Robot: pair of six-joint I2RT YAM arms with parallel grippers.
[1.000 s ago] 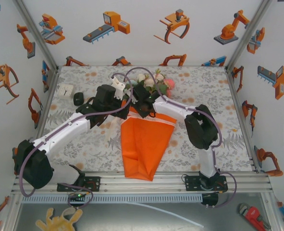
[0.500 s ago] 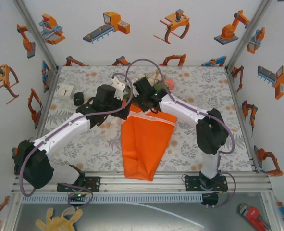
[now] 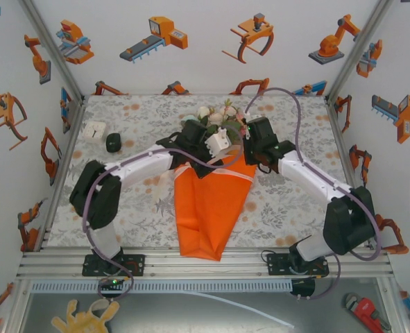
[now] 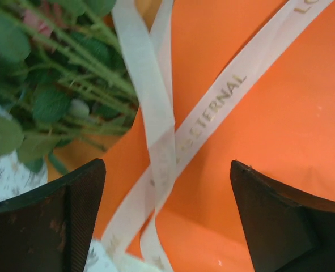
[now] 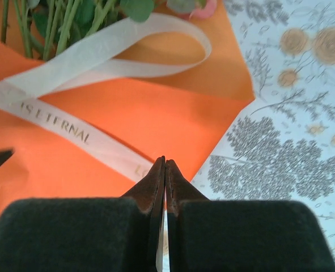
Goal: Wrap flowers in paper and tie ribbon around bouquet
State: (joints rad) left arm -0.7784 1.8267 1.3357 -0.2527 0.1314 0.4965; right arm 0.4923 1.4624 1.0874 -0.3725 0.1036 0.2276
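Observation:
The bouquet lies mid-table, its flowers (image 3: 218,114) topping a cone of orange paper (image 3: 208,208) that points toward the arms. My left gripper (image 3: 218,142) hovers over the cone's neck. It is open (image 4: 167,164), and two crossing strands of the cream ribbon (image 4: 212,113) lie on the paper (image 4: 269,102) between its fingers, untouched. Green stems (image 4: 71,73) show at the upper left. My right gripper (image 3: 250,144) is at the cone's right top corner, shut (image 5: 165,161) and empty above the ribbon. The ribbon (image 5: 59,127) runs left from there and loops by the stems (image 5: 59,22).
A white box (image 3: 95,130) and a small black object (image 3: 114,142) sit at the back left of the floral tablecloth (image 3: 295,201). Printed walls close in three sides. The aluminium rail (image 3: 205,263) runs along the near edge.
The left arm has swung right, bringing its open gripper over the bouquet's neck. The right gripper has closed empty and moved from over the neck out to the right.

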